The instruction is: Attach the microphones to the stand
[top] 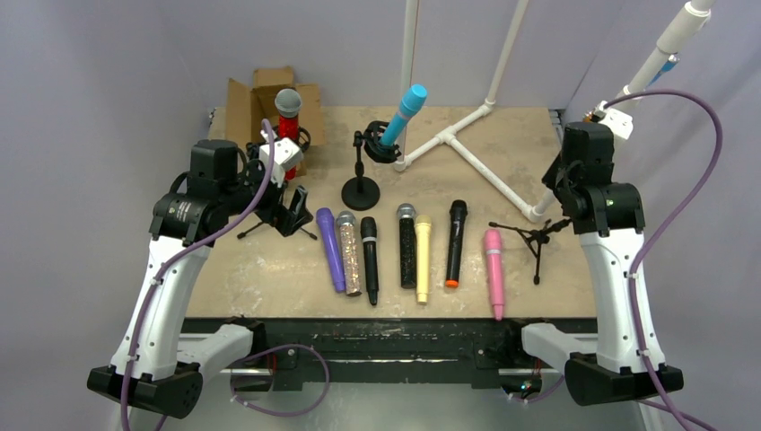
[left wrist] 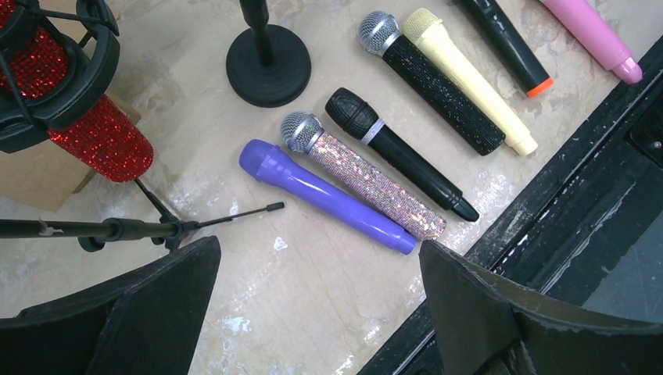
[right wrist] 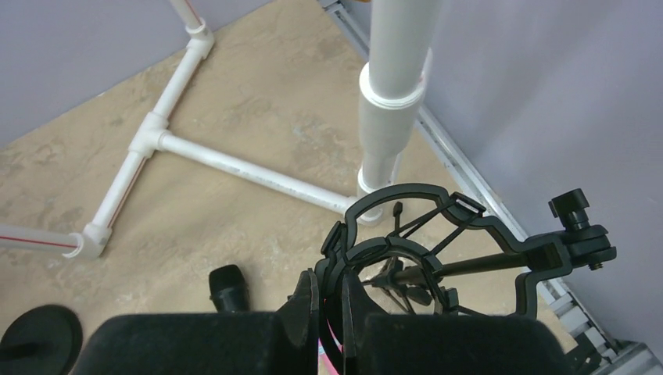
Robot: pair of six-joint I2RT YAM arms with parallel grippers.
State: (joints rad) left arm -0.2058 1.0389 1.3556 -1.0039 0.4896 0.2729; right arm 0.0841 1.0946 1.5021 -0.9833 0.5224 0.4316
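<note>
Presently: right gripper (right wrist: 328,291) pinched tight on the near rim of black ring-shaped shock mount (right wrist: 477,220), right side. Pink stick microphone (top: 493,262) lies flat just left of it, nearer. Left gripper (left wrist: 319,248) spread wide above tan tabletop (top: 269,269); purple plastic microphone (left wrist: 328,195) lies just right.

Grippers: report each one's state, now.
Left gripper: open, holding nothing.
Right gripper: closed on the shock mount rim.
</note>
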